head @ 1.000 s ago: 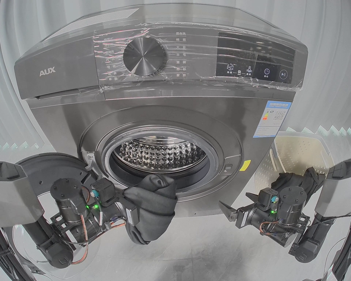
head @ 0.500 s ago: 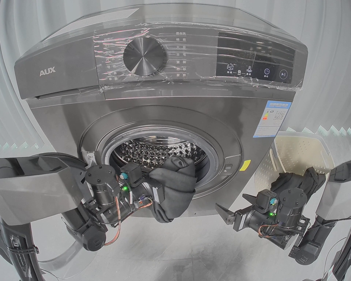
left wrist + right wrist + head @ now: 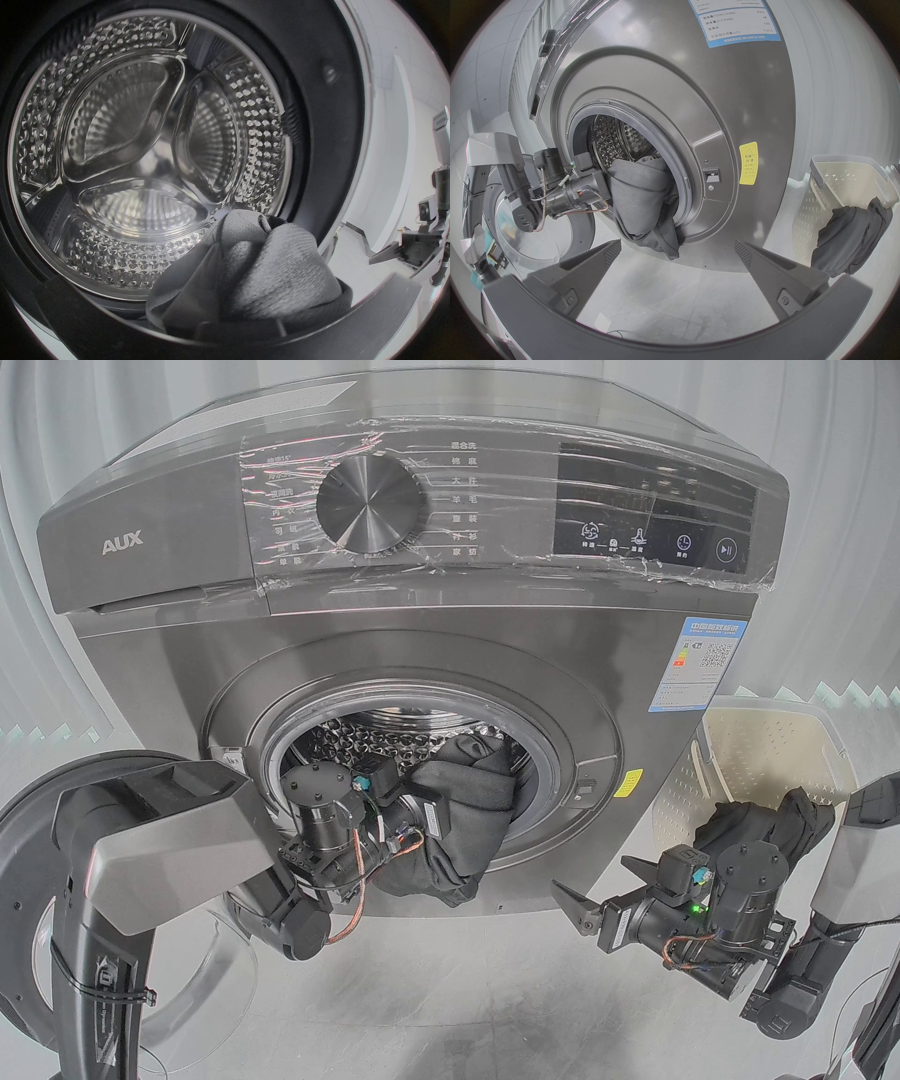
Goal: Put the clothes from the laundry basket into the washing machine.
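While the dark garment [image 3: 473,801] is clamped by the left gripper [image 3: 433,817] in the washing machine [image 3: 600,679] doorway, partly hung over its rim, the right gripper [image 3: 605,887] is held wide open and empty near the laundry basket [image 3: 783,749], where 1 other garment [image 3: 764,819] is draped.

Left arm [image 3: 159,847], right arm [image 3: 858,871]: grey angular shells, black cylindrical motors [image 3: 319,801], copper cables [image 3: 356,885]. Right gripper [image 3: 677,243]: 2 dark wedge fingers [image 3: 778,276], screws.
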`<state>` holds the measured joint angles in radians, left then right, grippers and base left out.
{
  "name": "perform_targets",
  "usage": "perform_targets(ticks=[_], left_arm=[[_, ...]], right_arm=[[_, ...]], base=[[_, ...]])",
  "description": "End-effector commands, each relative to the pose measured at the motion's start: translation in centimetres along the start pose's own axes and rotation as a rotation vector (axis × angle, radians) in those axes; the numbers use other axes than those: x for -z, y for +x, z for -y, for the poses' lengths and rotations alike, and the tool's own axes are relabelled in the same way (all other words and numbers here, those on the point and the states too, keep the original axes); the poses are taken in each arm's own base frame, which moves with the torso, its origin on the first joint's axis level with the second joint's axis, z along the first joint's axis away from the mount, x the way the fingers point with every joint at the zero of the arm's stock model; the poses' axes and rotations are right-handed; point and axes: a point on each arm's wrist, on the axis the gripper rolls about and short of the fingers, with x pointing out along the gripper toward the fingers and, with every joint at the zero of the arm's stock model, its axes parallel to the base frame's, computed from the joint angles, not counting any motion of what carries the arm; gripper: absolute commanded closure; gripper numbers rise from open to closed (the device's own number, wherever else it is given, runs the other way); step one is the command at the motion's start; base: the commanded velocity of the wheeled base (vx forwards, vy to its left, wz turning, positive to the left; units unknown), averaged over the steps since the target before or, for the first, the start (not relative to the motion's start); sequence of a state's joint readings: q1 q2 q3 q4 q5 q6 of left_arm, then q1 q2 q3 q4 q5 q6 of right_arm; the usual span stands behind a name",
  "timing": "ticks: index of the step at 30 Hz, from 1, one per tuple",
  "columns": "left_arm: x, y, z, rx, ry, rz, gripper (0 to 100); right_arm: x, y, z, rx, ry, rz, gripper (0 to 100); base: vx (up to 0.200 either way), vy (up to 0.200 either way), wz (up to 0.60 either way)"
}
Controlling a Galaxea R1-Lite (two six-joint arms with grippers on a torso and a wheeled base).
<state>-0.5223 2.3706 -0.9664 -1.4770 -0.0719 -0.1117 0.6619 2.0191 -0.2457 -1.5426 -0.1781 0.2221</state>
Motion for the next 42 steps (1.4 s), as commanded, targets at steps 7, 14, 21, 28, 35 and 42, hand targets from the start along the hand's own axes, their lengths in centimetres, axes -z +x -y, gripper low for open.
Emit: perform_targets(ticks=[7, 14, 21, 28, 35, 42], left_arm=[[0.3, 3.1, -1.7, -0.072, 0.004, -0.072, 100], [0.1, 5.8, -3.1, -0.124, 0.007, -0.058, 100], [-0.2, 6.8, -4.2, -0.189, 0.005, -0.085, 100], [0.6, 8.7, -4.7, -0.241, 0.008, -0.042, 100], [0.1, 10.0, -6.1, -0.334, 0.003, 0.014, 100], [0.4, 9.8, -6.0, -0.334, -0.004, 0.000, 0]], right_arm=[[0.4, 0.2, 0.0, 0.003, -0.001, -0.016, 0], [0.5, 0.2, 0.0, 0.003, 0.000, -0.017, 0], [0.5, 0.2, 0.0, 0.002, 0.000, -0.017, 0], [0.4, 0.2, 0.0, 0.003, 0.000, -0.017, 0], [0.4, 0.2, 0.0, 0.001, 0.000, -0.016, 0], [0.4, 0.2, 0.0, 0.003, 0.000, -0.016, 0]], base=[[0.000, 0.000, 0.00], [0.000, 0.000, 0.00], [0.000, 0.000, 0.00], [0.000, 0.000, 0.00], [0.000, 0.000, 0.00], [0.000, 0.000, 0.00]])
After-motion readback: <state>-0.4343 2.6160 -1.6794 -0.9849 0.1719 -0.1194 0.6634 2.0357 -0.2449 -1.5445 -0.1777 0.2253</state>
